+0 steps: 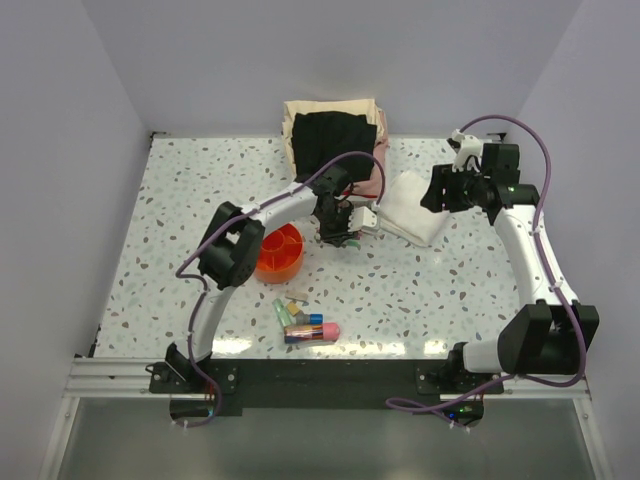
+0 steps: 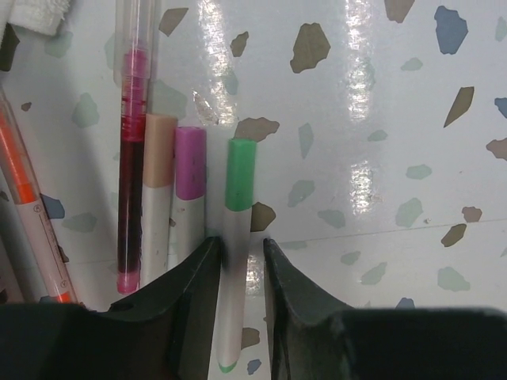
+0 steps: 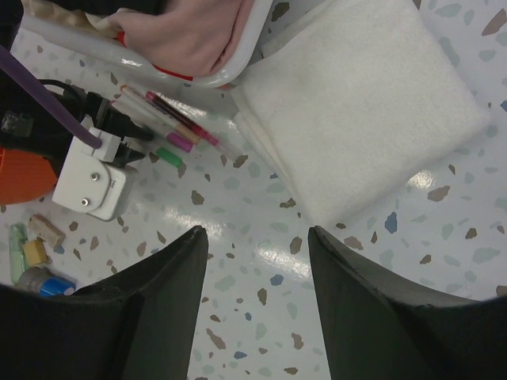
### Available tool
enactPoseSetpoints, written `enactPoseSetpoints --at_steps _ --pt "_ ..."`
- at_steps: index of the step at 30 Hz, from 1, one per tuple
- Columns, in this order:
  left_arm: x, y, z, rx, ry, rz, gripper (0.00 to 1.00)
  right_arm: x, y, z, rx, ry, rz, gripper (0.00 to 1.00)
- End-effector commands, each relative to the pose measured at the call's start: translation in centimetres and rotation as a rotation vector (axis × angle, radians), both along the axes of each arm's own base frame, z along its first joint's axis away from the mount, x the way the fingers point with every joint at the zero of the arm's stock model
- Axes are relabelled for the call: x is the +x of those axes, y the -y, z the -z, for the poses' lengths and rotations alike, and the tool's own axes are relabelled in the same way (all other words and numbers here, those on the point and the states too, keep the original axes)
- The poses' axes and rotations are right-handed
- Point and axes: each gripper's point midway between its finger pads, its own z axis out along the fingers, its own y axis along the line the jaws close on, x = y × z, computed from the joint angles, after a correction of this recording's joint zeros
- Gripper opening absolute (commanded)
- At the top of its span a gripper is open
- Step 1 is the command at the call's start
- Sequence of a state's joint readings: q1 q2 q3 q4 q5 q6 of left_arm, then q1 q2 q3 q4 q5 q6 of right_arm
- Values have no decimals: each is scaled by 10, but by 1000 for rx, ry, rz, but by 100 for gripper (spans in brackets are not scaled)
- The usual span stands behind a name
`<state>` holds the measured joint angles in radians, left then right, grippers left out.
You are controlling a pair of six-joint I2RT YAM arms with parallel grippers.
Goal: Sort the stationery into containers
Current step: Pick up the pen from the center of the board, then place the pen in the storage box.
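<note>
1. The left end effector [image 2: 239,245] straddles the green pen [image 2: 240,170], which lies flat on the tabletop [image 2: 356,95]. Its fingers [image 2: 190,293] stand close on both sides; whether they already pinch, I cannot tell.
2. Close squarely on the barrel. The purple pen [image 2: 189,170] lies just beside, so avoid dragging it.
3. Lift straight up, then carry it to the tray [image 1: 272,268] nearby.
4. The right end effector [image 3: 257,233] hangs spread and empty near the cloth [image 3: 364,103] — no obstacle.
</note>
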<state>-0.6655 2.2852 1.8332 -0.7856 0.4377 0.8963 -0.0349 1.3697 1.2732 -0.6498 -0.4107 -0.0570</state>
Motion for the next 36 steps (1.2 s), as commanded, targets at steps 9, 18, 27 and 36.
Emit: enactPoseSetpoints --at_steps 9,18,27,36 --pt "-36 -2 8 4 -141 -32 0 2 5 -22 -39 53 -15 55" --pt "-47 22 -213 -539 63 -1 0 1 13 -33 -97 57 -20 55" --pt "-22 -89 -276 -1010 203 -278 0 -5 24 -37 -181 39 -34 54" --pt "-10 -156 -243 -1100 290 -493 0 -10 31 -26 -213 -19 -21 54"
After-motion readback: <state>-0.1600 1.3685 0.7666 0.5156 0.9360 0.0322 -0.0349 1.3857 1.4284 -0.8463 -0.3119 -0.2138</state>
